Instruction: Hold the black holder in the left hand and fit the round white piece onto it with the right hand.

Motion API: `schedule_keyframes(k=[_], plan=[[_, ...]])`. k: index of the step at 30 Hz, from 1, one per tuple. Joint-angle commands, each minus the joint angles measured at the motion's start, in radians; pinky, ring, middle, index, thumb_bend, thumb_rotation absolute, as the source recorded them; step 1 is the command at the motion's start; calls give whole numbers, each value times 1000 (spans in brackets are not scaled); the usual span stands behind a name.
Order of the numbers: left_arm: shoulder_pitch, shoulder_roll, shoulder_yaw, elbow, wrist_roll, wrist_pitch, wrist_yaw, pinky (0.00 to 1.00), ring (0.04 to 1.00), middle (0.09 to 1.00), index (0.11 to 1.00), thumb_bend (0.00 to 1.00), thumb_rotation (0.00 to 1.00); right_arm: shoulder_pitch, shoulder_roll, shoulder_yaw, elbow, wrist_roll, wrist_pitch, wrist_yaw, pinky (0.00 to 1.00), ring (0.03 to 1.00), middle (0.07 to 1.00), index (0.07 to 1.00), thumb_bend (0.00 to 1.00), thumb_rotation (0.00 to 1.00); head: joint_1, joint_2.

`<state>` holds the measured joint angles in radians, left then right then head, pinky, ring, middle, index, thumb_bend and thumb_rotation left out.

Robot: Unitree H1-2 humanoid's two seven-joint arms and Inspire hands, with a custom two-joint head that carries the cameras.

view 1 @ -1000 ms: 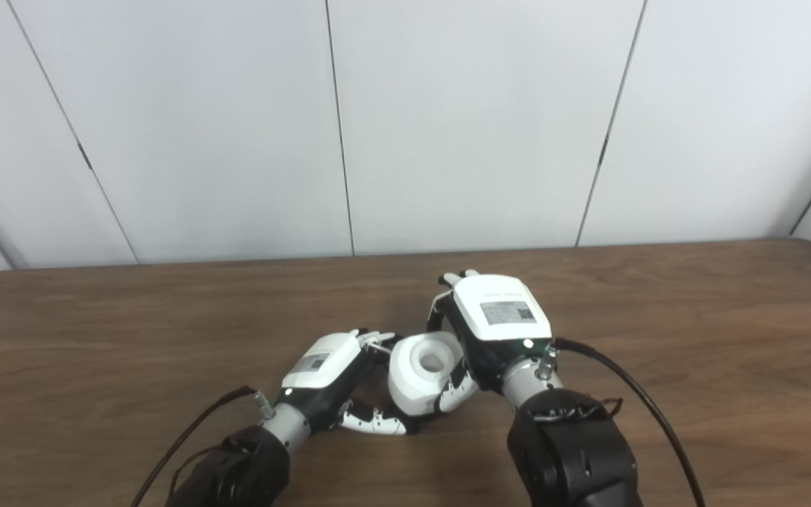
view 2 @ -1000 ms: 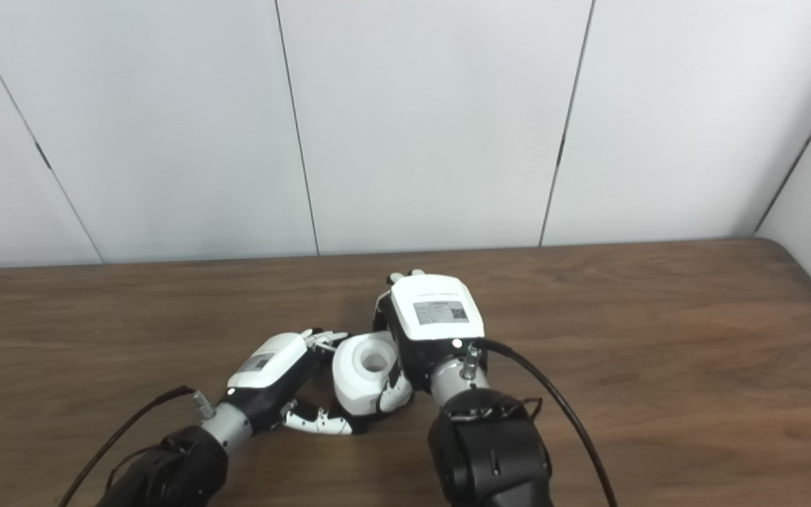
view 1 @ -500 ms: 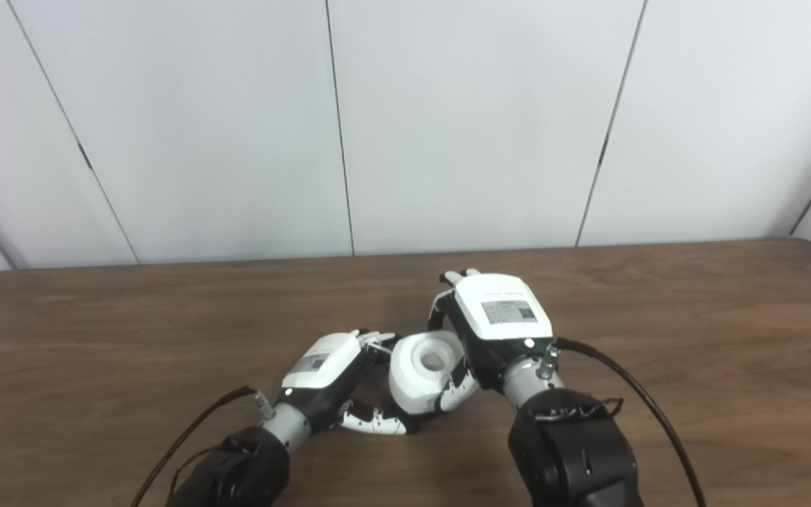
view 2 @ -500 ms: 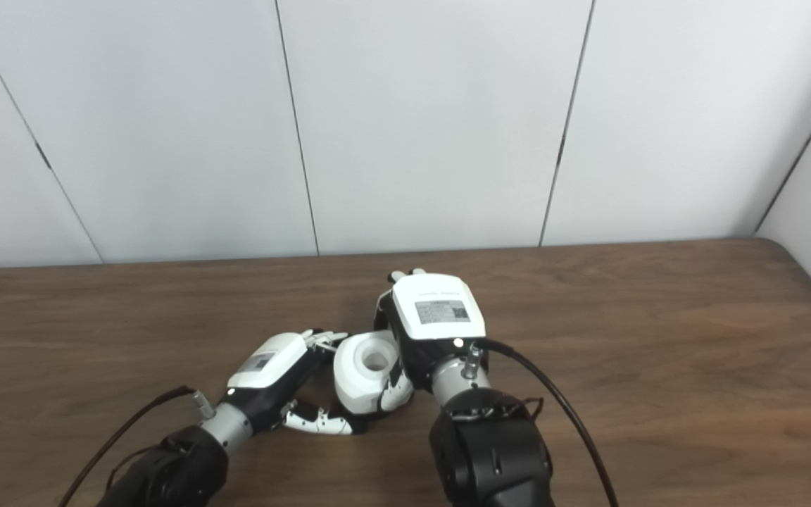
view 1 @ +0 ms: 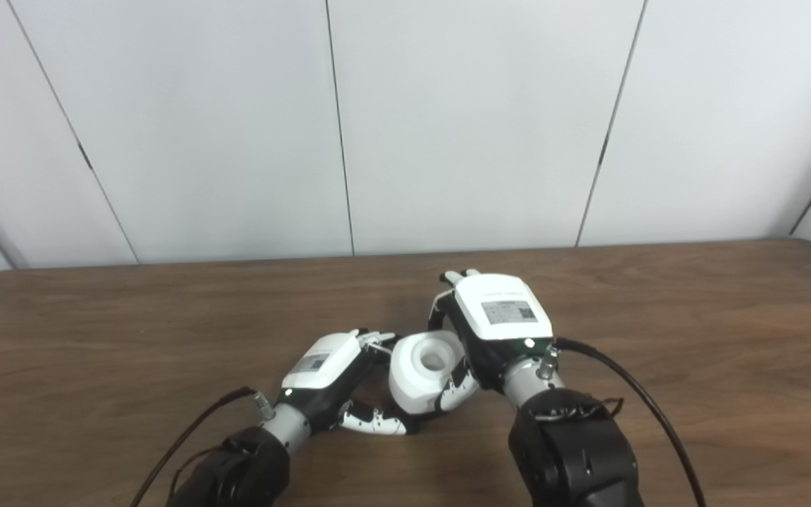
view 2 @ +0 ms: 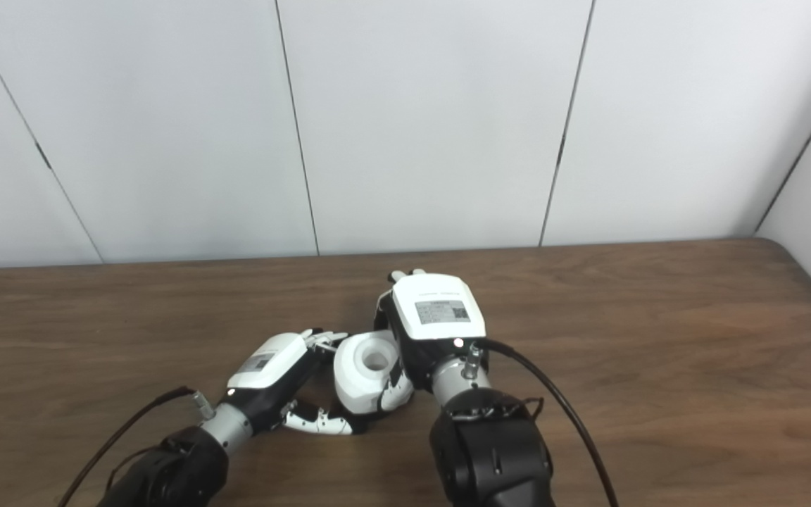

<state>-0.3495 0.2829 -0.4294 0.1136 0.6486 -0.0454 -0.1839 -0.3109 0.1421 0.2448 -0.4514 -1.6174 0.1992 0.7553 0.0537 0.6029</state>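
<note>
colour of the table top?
Dark brown wood grain, table top; clearest in the left eye view.

Two head cameras side by side, angled down over brown wooden table (view 1: 694,331) toward white panelled wall (view 2: 434,120). Close range. Both share near-identical scene, slightly offset sideways.

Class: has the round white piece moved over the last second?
No. The round white piece keeps its place well short of the table's far edge, between left hand and right hand.
</note>
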Motion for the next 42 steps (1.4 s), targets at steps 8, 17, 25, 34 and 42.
schedule_keyframes(k=[8, 17, 25, 34, 42], plan=[[3, -9, -26, 11, 12, -19, -18, 970, 917, 893, 481, 515, 46, 0, 0, -2, 11, 8, -2, 33, 627, 950, 923, 493, 516, 162, 0, 1], [4, -9, -27, 13, 8, -19, -16, 968, 917, 893, 481, 514, 45, 0, -1, -4, 6, 17, -1, 41, 637, 951, 926, 624, 793, 360, 0, 1], [4, -9, -27, 16, 7, -21, -15, 977, 918, 895, 481, 514, 45, 0, 0, -4, 4, 17, -2, 53, 645, 955, 930, 625, 818, 391, 0, 1], [3, -10, -28, 16, 9, -17, -15, 970, 919, 893, 481, 514, 45, -2, -1, -6, 4, 21, -1, 57, 645, 957, 929, 627, 859, 414, -1, -1], [2, -10, -28, 24, 7, -29, -8, 959, 915, 891, 481, 515, 45, -5, -4, -7, 5, 31, -2, 55, 642, 956, 926, 632, 885, 422, -3, -2]])
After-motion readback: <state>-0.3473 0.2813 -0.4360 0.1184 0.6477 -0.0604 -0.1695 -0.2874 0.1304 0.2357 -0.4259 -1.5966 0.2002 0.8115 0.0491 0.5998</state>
